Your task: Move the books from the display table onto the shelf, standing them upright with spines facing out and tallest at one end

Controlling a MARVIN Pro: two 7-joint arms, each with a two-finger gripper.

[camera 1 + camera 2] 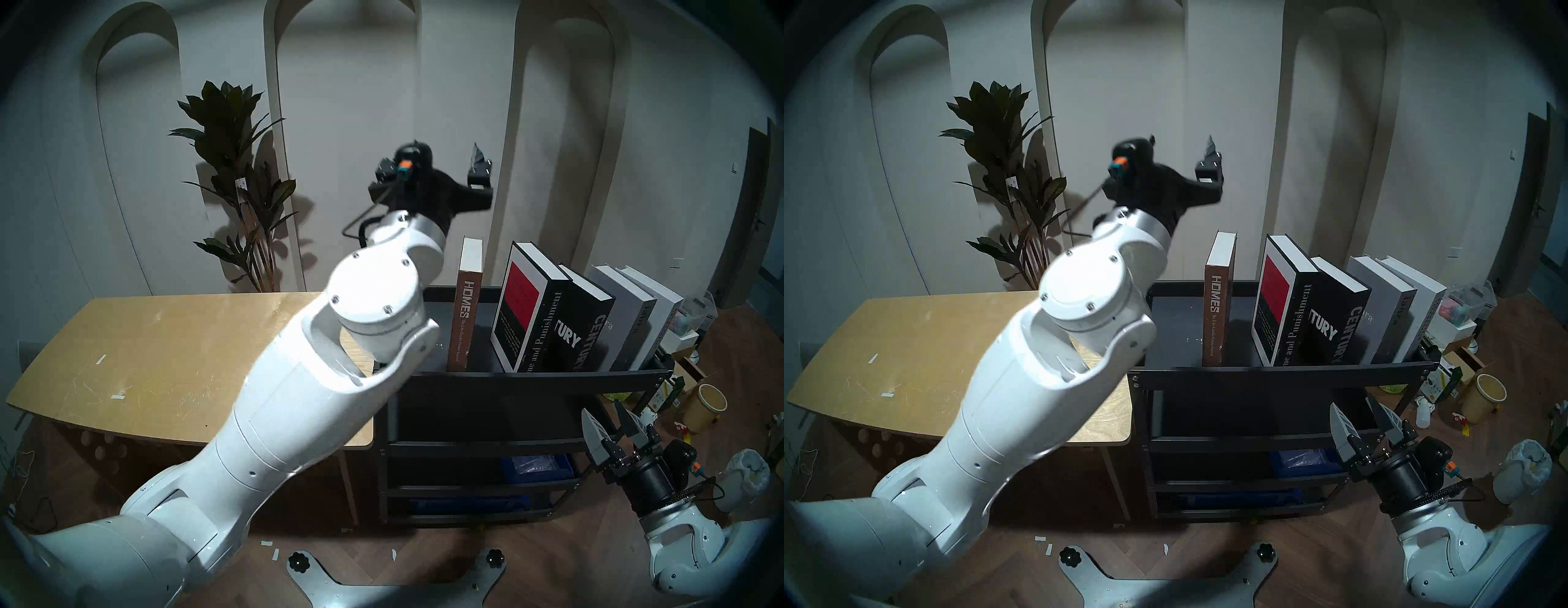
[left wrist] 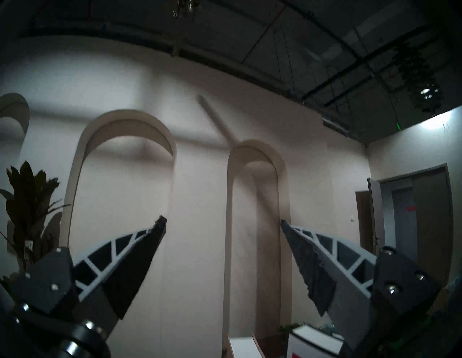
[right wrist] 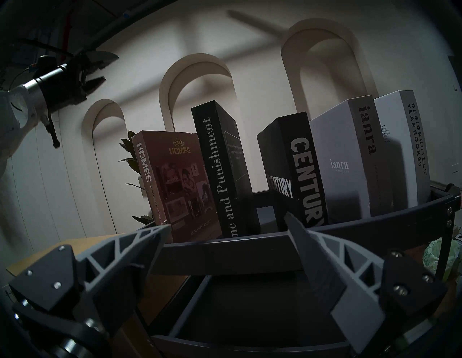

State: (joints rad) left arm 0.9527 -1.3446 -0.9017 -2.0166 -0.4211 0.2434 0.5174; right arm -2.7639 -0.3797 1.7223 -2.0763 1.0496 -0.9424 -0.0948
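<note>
Both jaws spread, empty; five books upright on one shelf.

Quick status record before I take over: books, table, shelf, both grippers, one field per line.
books on shelf: five, spines out: HOMES, Crime and Punishment, CENTURY, ianra, Design Hotels Yearbook
posture: HOMES upright, apart from the rest; other four also upright
display table: no books visible
shelf: black cart, books on top tray
left gripper: open, empty, raised above the books
right gripper: open, empty, low before the shelf front
</note>
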